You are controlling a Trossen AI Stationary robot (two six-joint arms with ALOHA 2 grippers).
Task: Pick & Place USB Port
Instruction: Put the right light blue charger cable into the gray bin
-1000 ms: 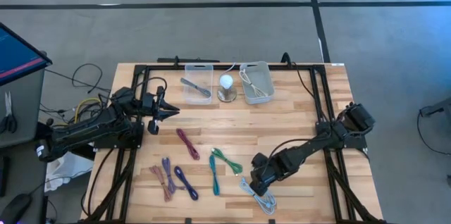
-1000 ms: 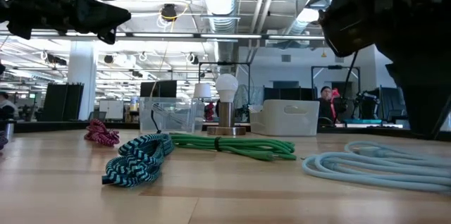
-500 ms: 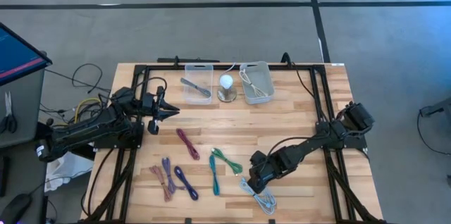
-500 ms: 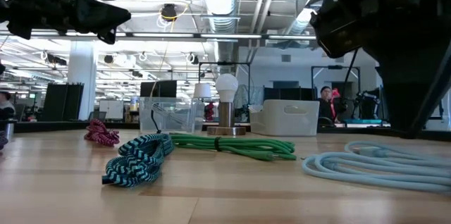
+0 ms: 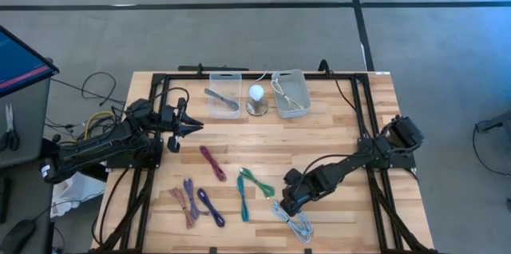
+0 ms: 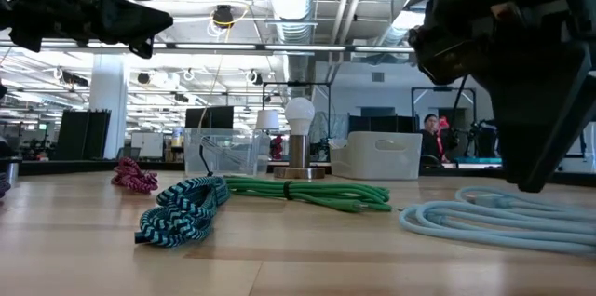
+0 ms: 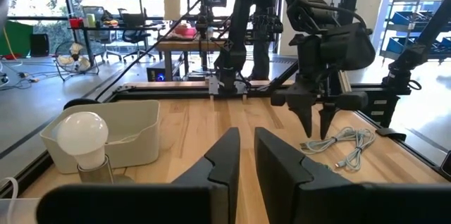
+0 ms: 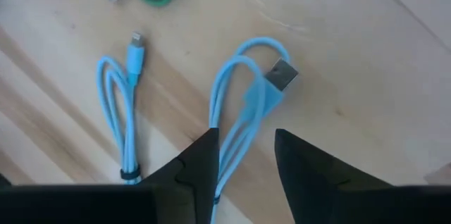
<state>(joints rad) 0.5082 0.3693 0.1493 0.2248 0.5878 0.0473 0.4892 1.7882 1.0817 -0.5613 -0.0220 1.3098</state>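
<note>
**Right claw poised over the pale blue cable**

The right claw [image 5: 285, 204] hangs low over the front of the worktop [image 5: 335, 138], its fingers [image 8: 197, 160] spread apart and grasping nothing. Between them, in the right wrist view, lies a loop of the blue cable [image 8: 239, 111], with its flat USB plug [image 8: 282, 75] just beyond the fingertips and its slim plug [image 8: 134, 51] off to one side. From above, the blue cable [image 5: 294, 222] lies coiled at the front edge, directly beside the claw. In the low view it [image 6: 494, 217] lies flat on the wood under the dark arm.

Just beside it is the green cable [image 5: 257, 182], then a teal cable [image 5: 241, 198], with navy [image 5: 210, 206], purple [image 5: 190, 198] and red [image 5: 211, 162] cables further left.

At the back stand a clear bin [image 5: 224, 93], a bulb [image 5: 255, 94] on its base and a grey bin [image 5: 289, 93].

The left claw [image 5: 189, 127] waits above the worktop's left side, its fingers [image 7: 225, 157] slightly parted and empty.
</note>
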